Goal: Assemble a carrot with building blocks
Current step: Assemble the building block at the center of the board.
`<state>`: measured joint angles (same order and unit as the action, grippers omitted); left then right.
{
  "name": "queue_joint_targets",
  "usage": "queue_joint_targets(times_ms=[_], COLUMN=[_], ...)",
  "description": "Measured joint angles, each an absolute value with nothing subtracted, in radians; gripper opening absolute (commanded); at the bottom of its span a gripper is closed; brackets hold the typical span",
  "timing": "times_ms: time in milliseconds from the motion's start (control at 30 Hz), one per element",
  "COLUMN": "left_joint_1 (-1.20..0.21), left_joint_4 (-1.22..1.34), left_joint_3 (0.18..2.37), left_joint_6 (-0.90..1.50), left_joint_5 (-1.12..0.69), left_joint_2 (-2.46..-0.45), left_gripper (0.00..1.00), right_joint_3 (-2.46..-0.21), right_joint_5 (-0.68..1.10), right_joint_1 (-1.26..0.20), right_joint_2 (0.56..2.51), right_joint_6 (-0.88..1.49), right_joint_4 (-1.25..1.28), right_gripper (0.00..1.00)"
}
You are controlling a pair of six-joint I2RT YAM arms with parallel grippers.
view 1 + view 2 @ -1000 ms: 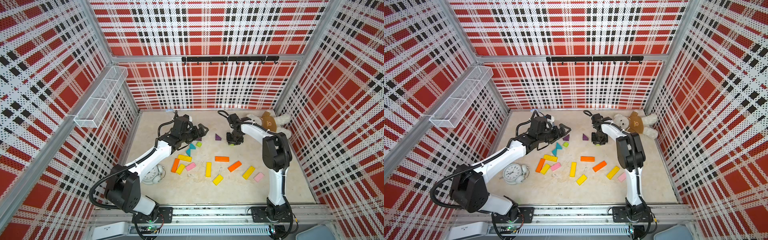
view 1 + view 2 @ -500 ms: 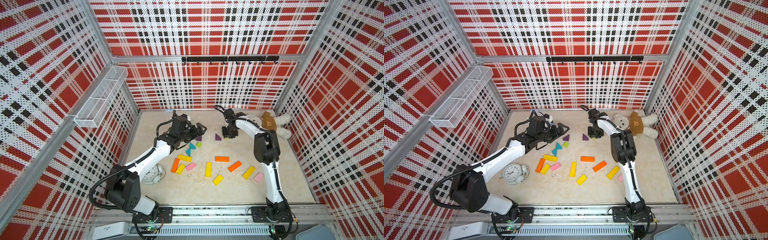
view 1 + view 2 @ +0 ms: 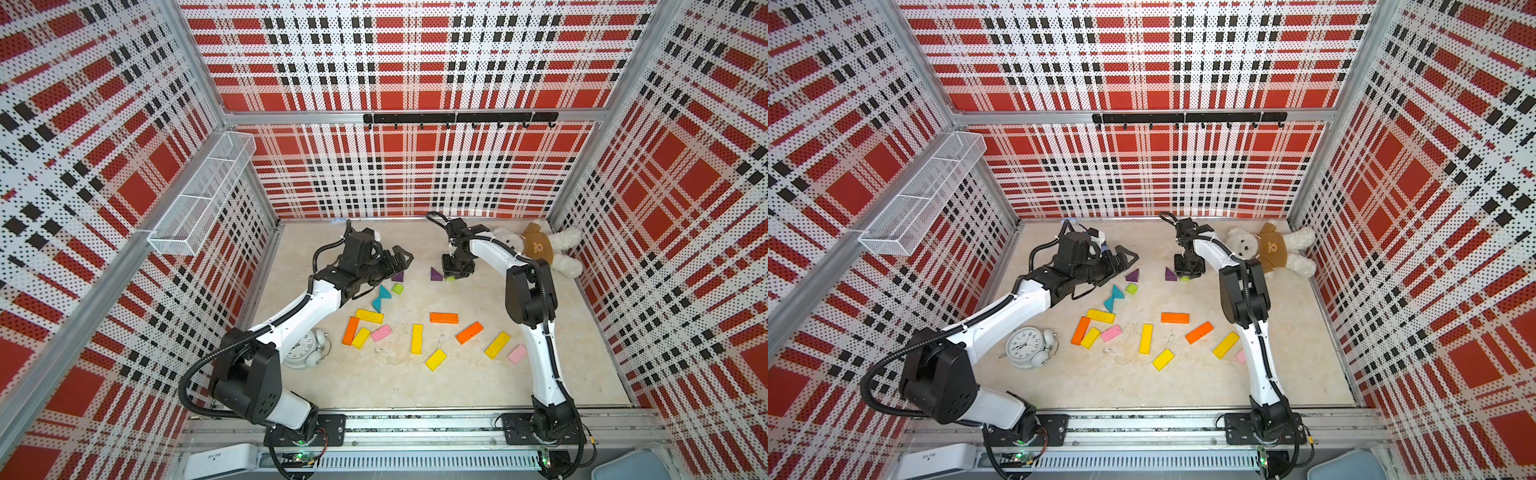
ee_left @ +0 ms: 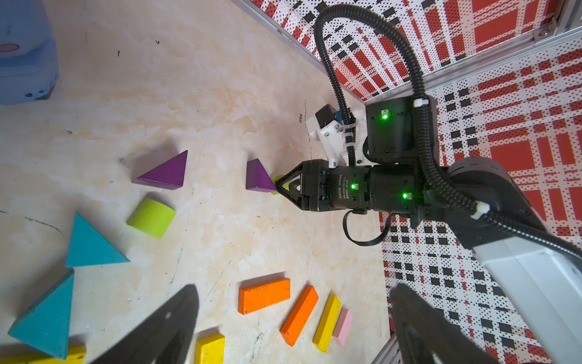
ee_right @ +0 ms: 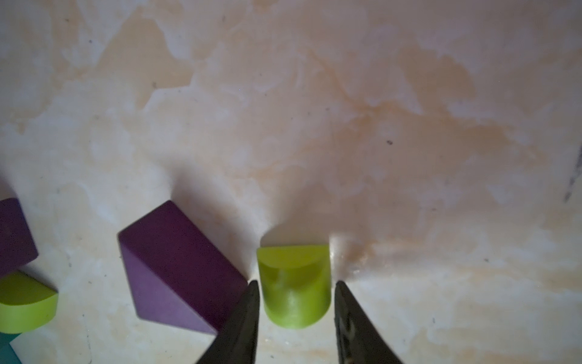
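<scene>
One lime-green stub (image 5: 294, 283) between the right hand's (image 5: 296, 284) fingers (image 5: 242, 321)

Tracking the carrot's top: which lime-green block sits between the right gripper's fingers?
The lime-green block beside the purple triangle nearer the bear; the other lime-green block lies free by the teal triangles.

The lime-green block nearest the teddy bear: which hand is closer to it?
Right. The right hand straddles the lime-green block, one finger each side; the left hand hovers open by a purple triangle farther off.
</scene>
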<state>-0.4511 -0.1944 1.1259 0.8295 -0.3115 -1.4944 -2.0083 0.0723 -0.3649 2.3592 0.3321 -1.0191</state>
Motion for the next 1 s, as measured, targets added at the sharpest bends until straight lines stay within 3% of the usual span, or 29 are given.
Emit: queue_joint_targets(times_ms=[1000], left_joint_1=[-0.492], left_joint_4=[-0.191], left_joint_3=[1.126], left_joint_6=[0.829], left_joint_5=[-0.334], left_joint_2=[-1.525], left_gripper=[0.97], right_joint_3=[-1.912], right_joint_5=[0.052], right_joint_1=[-0.299], right_joint_2=[2.265], right_joint_6=[0.332], right_joint_4=[-1.014], right_gripper=[0.38])
